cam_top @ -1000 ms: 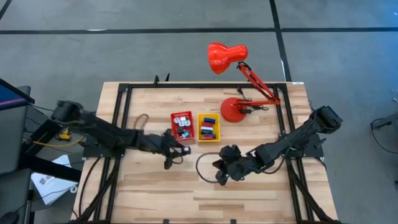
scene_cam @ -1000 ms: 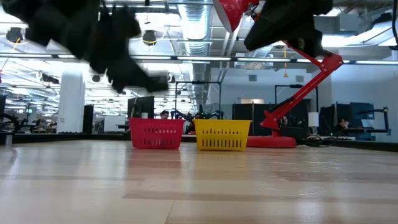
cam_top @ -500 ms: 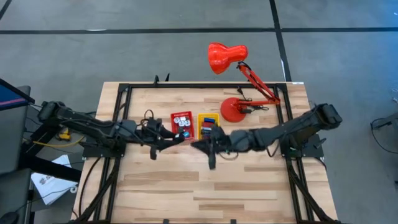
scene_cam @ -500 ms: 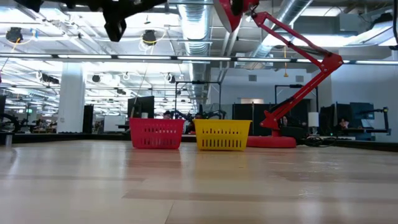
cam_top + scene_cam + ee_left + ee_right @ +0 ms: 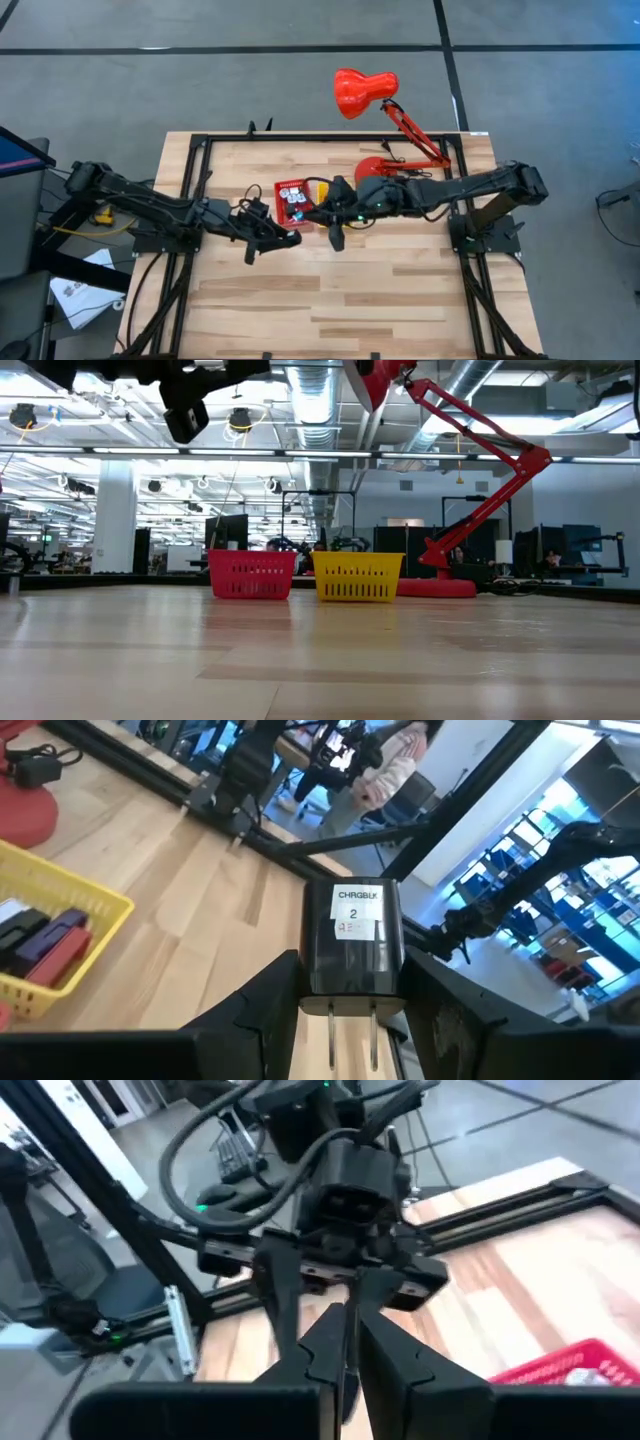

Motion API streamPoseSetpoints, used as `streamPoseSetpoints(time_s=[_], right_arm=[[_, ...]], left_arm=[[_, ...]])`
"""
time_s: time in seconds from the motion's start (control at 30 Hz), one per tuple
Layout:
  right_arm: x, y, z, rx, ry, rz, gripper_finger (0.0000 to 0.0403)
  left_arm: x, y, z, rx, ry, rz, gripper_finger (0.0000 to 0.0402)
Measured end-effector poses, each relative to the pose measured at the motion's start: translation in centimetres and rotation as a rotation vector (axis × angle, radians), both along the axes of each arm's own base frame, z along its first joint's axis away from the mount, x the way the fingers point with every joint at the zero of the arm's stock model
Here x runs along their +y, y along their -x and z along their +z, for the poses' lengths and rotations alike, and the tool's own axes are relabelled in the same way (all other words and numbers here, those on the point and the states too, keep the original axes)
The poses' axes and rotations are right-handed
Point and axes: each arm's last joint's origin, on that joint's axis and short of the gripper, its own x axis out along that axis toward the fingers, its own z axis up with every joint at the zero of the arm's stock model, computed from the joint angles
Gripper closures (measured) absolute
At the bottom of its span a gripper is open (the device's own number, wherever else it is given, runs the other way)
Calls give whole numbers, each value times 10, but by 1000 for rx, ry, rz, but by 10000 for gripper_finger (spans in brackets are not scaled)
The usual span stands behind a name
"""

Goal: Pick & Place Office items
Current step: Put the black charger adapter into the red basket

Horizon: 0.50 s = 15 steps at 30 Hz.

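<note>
Wooden table carries a red bin and yellow bin of office items; left gripper pinches a black charger above it, right gripper pressed together, empty

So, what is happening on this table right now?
The left pincer holds a black charger by its sides, lifted above the table near the red bin. The right pincer is shut and empty, reaching over the yellow bin. Small office items lie in both bins. A red lamp stands at the back.
</note>
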Motion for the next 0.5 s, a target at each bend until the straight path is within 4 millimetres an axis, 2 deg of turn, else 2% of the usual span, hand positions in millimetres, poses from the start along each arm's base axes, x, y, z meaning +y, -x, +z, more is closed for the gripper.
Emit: streamPoseSetpoints(time_s=[0.1, 0.5], right_arm=[[-1, -4, -3, 3, -33, -3, 381], [8, -36, -44, 67, -173, 96, 381]], left_arm=[[-1, -3, 1, -32, 7, 0, 254], [-2, -4, -1, -28, 12, -41, 254]])
